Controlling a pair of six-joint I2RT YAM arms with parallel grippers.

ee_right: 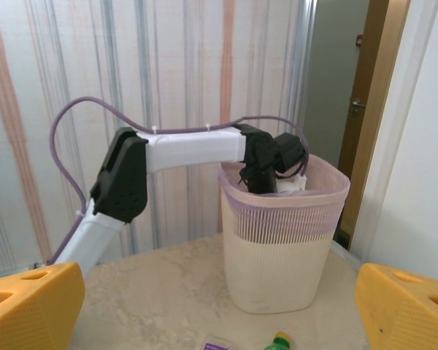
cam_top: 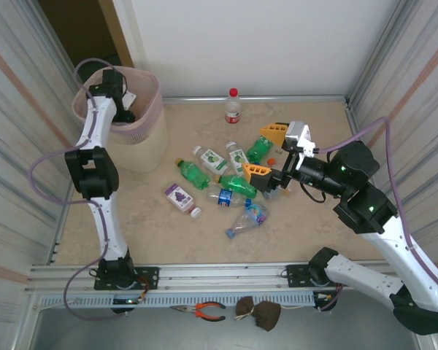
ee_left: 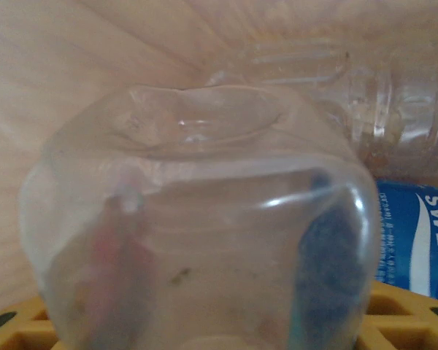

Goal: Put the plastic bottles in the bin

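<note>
Clear bottle (ee_left: 197, 240) end-on, base toward lens, inside bin (cam_top: 142, 146)

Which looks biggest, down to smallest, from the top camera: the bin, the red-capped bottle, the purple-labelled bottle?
1. Bin, by far the largest.
2. Purple-labelled bottle and red-capped bottle: about alike. One lies flat, the other stands upright farther from the camera, so I won't rank them.

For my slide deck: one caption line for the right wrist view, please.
Between the open yellow fingers of the right gripper, the left arm reaches into the bin.
</note>
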